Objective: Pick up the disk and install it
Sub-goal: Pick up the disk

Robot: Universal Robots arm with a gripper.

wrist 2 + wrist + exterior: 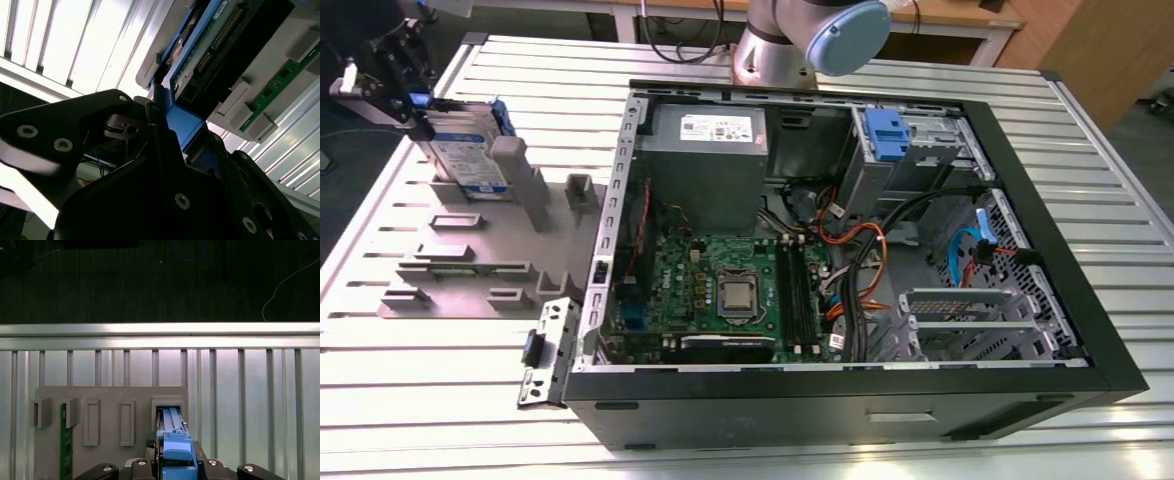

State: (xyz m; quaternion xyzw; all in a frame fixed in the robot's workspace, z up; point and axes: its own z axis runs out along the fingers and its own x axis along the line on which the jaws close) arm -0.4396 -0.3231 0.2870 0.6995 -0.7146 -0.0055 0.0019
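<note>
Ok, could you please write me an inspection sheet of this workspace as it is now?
Surface: slatted metal table.
Job's things: the disk stands upright in a slot of the grey fixture; the open computer case lies beside it.
Clutter: green board in another fixture slot.
Grippers: gripper shut on the disk's blue frame.
Cables: orange and blue cables inside the case.
Surroundings: dark floor beyond the table edge.
</note>
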